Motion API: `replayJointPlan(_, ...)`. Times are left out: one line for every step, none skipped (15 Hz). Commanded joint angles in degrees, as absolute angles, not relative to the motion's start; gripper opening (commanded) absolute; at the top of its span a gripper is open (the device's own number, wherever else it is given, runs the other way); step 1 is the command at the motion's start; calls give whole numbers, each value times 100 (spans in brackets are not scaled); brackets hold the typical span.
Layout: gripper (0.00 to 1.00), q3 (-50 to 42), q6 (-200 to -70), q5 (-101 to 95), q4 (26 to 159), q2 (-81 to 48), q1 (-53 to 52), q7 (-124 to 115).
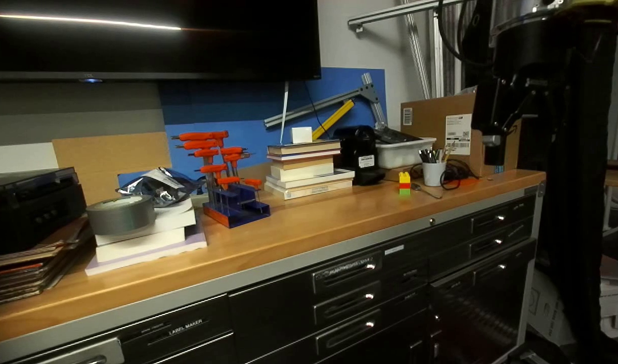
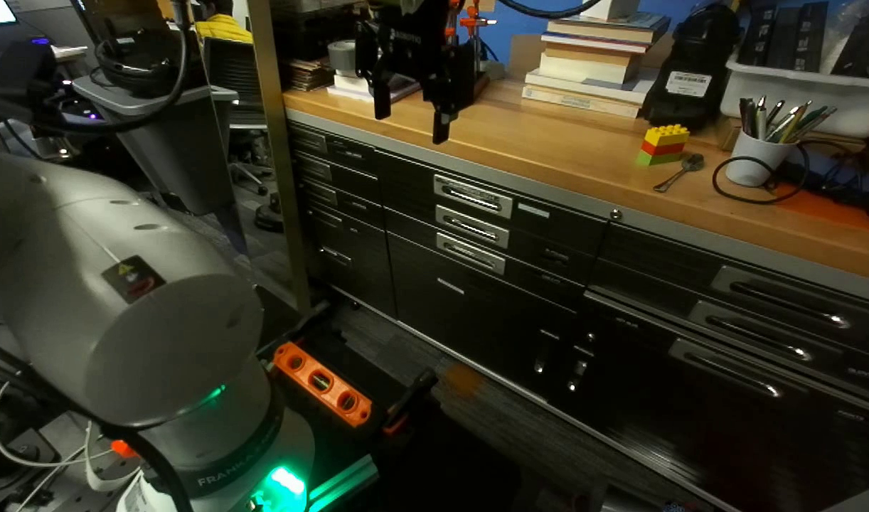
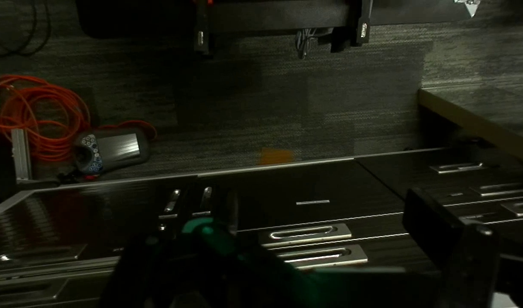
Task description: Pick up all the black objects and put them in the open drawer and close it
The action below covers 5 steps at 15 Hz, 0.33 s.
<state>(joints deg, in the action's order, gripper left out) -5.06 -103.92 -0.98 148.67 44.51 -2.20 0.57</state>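
Gripper (image 2: pixel 412 121): upper middle of frame in an exterior view. Fingers (image 2: pixel 441 122) point down, well apart; gap between looks bare, so holding nothing.
Wrist view: finger at lower right, much of lower frame dark. Blurred green shape (image 3: pixel 210 235) low in frame, can't tell what.
Black objects: can't tell which things these are. Dark packs (image 2: pixel 808 35) stand in white bin (image 2: pixel 854 107), upper right of frame.
Middle drawers (image 2: pixel 471 226): three stacked, centre of frame, fronts look flush.
Lower-right drawer (image 2: pixel 733 427): pale line along top edge; can't tell if ajar.
Bench (image 2: pixel 505 128): wood top, runs across upper right of frame.
Case (image 2: pixel 697 43): black, upright on bench, between books (image 2: pixel 594 64) and bin in both exterior views.
Bricks (image 2: pixel 663 146): yellow over red over green, near spoon (image 2: pixel 690 163), left of cup (image 2: pixel 758 162).
Cup: pens (image 2: pixel 761 121) stand in it, dark cable loops in front.
Rack (image 1: pixel 248 215): blue, left of centre in an exterior view, red-handled hex keys (image 1: pixel 215 162) in it.
Tape (image 1: pixel 121 217): grey roll, flat on pile (image 1: pixel 142 248), left of frame.
Arm (image 2: pixel 121 284): left side of frame, green light (image 2: pixel 285 480) on at base.
Coil (image 3: pixel 43 115): orange cable, on floor, left of wrist view.
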Motion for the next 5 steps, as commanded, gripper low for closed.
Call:
replayJointPlan(100,-434,-10378,-25,14891,4512,-70,178)
replayJointPlan(100,-454,-10376,-27,14919,4564,-51,208)
replayJointPlan(100,-462,-10376,-27,14937,4595,-42,218)
replayJointPlan(100,-464,-10376,-28,14946,4607,-39,222)
replayJointPlan(100,-464,-10376,-28,14951,4608,-39,224)
